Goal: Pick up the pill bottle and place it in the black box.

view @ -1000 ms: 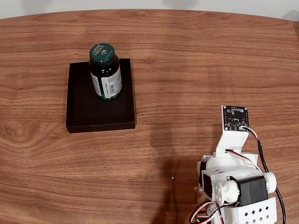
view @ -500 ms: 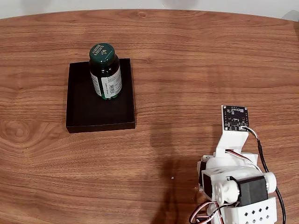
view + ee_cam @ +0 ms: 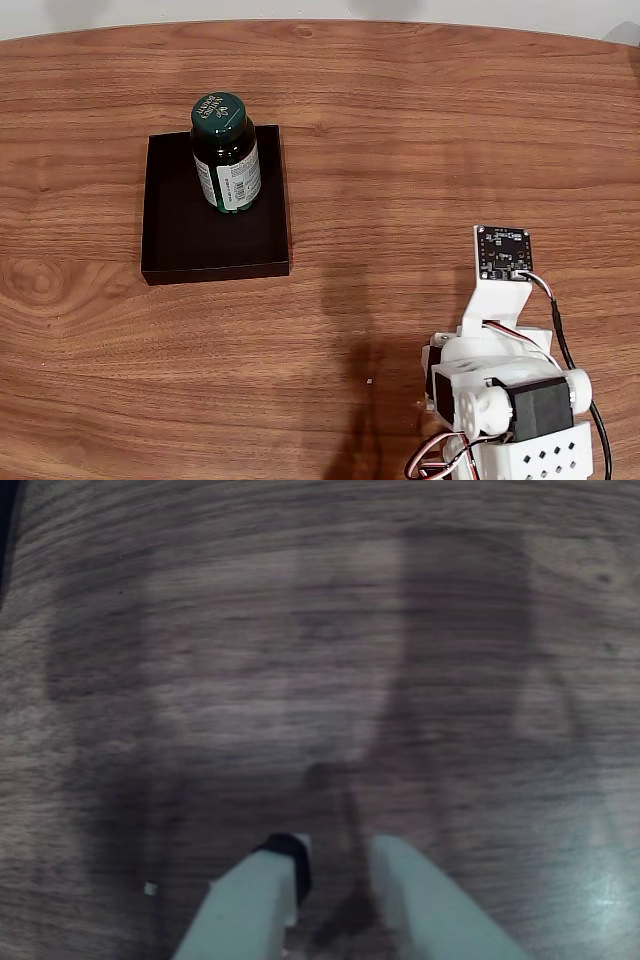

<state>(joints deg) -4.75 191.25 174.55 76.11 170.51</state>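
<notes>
In the fixed view, the pill bottle point(image 3: 226, 153) stands upright inside the black box point(image 3: 215, 245), toward the box's far wall and slightly right of its middle. Its round green cap with pale lettering faces up toward the camera, and the white barcode label shows on the side turned toward the near edge. The box lies flat on the wooden desk point(image 3: 420, 130), in the left half of the picture, with most of its dark floor bare in front of the bottle. The arm point(image 3: 505, 400) sits folded at the lower right corner, well apart from the box; its white printed parts, a dark motor block and some red and black wires are seen there. A small dark circuit board point(image 3: 503, 252) on a white bracket points up from the arm toward the far side of the desk. A soft shadow falls on the wood just left of the arm.

In the wrist view, blurred and dim, the fingers point(image 3: 335, 865) come in from the bottom edge, pale, one of them with a black band near its tip. A narrow gap stands between the two tips and nothing is held there, so they are slightly parted and empty. They hang over bare wood grain crossed by broad shadows. A tiny pale speck point(image 3: 149, 888) lies on the wood left of the fingers
</notes>
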